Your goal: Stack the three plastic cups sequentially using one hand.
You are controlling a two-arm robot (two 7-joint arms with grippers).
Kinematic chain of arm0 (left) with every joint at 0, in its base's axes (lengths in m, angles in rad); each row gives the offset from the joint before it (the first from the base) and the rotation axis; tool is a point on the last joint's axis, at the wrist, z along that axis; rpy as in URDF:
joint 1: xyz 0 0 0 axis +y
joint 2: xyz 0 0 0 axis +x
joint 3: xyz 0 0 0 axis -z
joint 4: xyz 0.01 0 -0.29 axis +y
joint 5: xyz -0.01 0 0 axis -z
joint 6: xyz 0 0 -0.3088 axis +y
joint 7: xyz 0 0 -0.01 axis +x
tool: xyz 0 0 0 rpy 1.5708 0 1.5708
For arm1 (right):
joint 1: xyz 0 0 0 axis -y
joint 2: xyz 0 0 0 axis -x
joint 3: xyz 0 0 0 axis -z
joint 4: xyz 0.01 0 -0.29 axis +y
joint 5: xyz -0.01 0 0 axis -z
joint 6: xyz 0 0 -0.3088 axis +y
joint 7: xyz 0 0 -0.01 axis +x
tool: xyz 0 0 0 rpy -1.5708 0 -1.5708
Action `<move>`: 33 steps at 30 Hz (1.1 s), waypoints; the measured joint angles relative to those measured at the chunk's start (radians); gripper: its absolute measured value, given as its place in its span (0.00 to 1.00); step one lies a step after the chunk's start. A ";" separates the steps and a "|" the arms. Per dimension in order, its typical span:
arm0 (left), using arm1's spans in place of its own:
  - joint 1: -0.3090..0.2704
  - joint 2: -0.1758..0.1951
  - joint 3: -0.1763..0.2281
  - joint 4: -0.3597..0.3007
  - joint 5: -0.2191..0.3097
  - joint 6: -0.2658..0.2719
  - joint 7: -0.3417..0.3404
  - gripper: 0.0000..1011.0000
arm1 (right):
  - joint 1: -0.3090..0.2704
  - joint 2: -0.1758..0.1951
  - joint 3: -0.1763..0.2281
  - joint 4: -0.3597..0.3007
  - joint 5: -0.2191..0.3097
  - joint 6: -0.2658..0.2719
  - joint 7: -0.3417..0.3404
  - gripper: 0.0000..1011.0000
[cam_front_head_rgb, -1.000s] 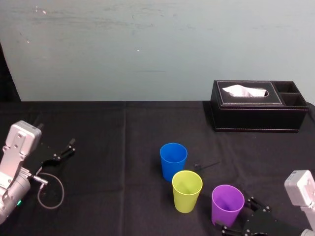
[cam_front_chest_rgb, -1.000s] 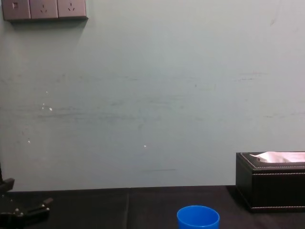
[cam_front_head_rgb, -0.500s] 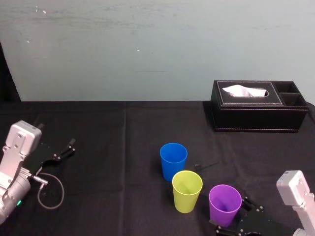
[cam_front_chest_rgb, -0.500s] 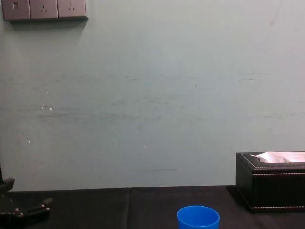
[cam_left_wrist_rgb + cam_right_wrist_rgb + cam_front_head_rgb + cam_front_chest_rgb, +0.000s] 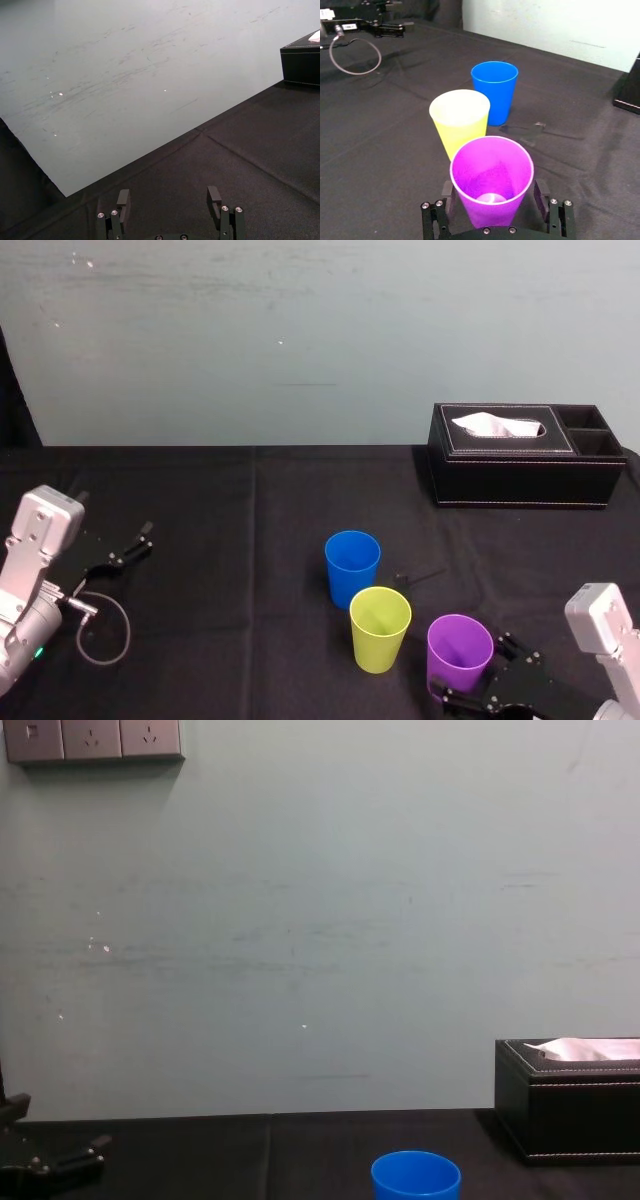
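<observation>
Three plastic cups stand upright in a diagonal row on the black cloth: blue (image 5: 352, 565) farthest, yellow-green (image 5: 380, 628) in the middle, purple (image 5: 460, 652) nearest the front right. My right gripper (image 5: 478, 672) is open and straddles the purple cup low down. In the right wrist view the purple cup (image 5: 491, 180) stands between the two fingers (image 5: 447, 192) with small gaps on both sides, and the yellow-green cup (image 5: 460, 120) and blue cup (image 5: 495, 90) are beyond it. The chest view catches the blue cup's rim (image 5: 415, 1178).
My left gripper (image 5: 130, 543) rests open at the far left of the table (image 5: 167, 197), beside a loop of cable (image 5: 105, 625). A black tissue box (image 5: 525, 455) stands at the back right. A pale wall closes the table's far edge.
The right gripper has crept a little leftward around the purple cup, and the cup has shifted slightly. The left arm and the other two cups have not moved.
</observation>
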 joint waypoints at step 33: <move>0.000 0.000 0.000 0.000 0.000 0.000 0.000 0.99 | 0.028 -0.050 -0.005 0.032 -0.022 -0.002 -0.003 0.99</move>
